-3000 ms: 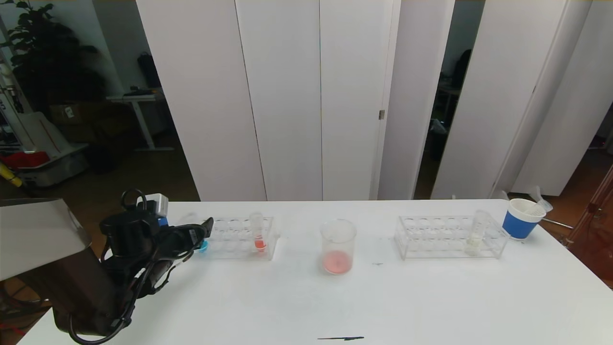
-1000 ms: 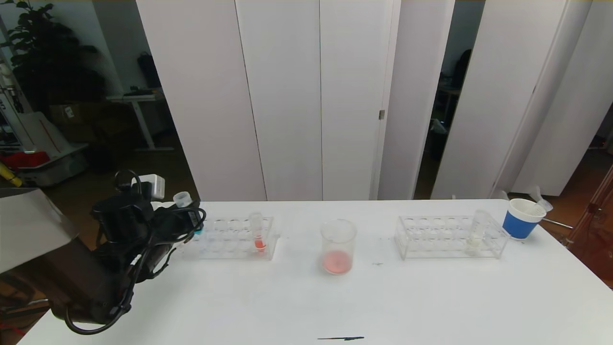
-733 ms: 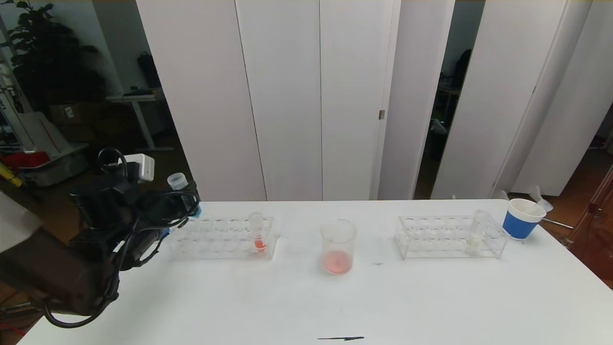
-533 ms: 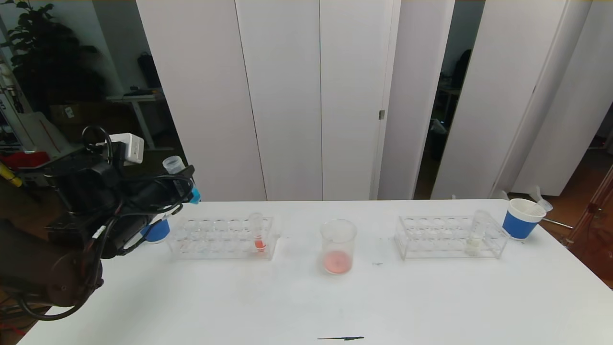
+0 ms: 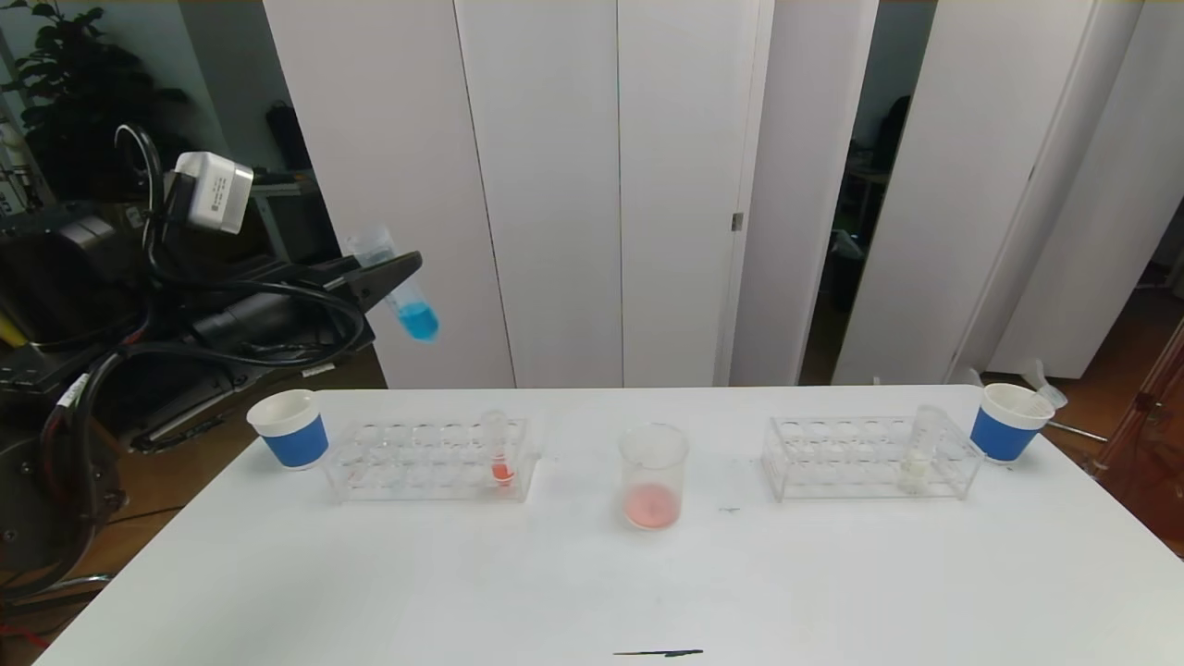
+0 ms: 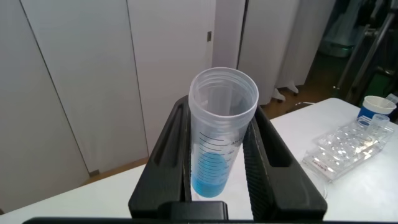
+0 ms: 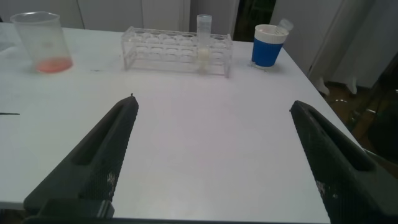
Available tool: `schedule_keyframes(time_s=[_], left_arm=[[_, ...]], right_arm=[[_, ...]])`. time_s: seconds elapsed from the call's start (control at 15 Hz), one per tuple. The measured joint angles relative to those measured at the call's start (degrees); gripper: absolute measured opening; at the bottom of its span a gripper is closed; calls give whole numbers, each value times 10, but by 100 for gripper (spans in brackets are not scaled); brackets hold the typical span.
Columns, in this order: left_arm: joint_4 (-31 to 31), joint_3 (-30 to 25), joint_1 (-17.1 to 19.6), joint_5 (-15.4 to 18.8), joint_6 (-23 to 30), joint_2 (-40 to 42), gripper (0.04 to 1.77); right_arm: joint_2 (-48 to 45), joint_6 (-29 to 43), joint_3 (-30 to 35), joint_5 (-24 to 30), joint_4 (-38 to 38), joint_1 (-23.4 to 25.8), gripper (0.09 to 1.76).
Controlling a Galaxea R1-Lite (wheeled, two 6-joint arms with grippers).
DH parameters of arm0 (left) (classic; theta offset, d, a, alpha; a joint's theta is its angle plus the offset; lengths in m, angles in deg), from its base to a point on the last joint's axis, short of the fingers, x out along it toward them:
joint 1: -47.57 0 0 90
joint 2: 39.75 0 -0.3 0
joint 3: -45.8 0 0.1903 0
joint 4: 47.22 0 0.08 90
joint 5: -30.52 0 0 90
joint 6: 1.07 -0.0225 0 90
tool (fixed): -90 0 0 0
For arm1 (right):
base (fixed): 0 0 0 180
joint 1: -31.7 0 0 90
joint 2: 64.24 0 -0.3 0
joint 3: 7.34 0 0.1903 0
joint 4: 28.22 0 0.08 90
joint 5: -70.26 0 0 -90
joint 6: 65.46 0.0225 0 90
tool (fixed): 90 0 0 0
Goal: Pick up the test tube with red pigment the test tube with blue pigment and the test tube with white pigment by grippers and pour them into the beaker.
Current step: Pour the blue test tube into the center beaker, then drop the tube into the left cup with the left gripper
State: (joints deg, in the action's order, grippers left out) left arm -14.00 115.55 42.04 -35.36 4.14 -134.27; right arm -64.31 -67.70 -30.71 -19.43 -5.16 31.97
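Note:
My left gripper (image 5: 393,274) is shut on the test tube with blue pigment (image 5: 405,298) and holds it high above the table's left end, tilted; the left wrist view shows the tube (image 6: 217,140) clamped between both fingers. A tube with a red bottom (image 5: 499,453) stands in the left rack (image 5: 430,460). The test tube with white pigment (image 5: 918,453) stands in the right rack (image 5: 869,456), also in the right wrist view (image 7: 203,45). The beaker (image 5: 653,476) stands mid-table with pink liquid in its bottom. My right gripper (image 7: 211,115) is open over bare table, out of the head view.
A white cup with a blue band (image 5: 289,428) stands left of the left rack, another (image 5: 1009,421) right of the right rack. A thin dark mark (image 5: 659,653) lies near the table's front edge. White panels stand behind the table.
My left gripper has lifted the blue tube out of the left rack, up and well above the table. The left blue-banded cup has come into view behind where the arm was.

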Motion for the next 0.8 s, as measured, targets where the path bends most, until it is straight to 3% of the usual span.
schedule_keyframes(time_s=[0.2,0.33,0.8], left_arm=[[-12,21,-49,17,-4,-3,57],[-14,39,-81,25,-36,-20,57],[-17,98,-131,59,-288,-136,57]], right_arm=[[0,0,0,0,0,0,175],[0,0,0,0,0,0,175],[0,0,0,0,0,0,175]])
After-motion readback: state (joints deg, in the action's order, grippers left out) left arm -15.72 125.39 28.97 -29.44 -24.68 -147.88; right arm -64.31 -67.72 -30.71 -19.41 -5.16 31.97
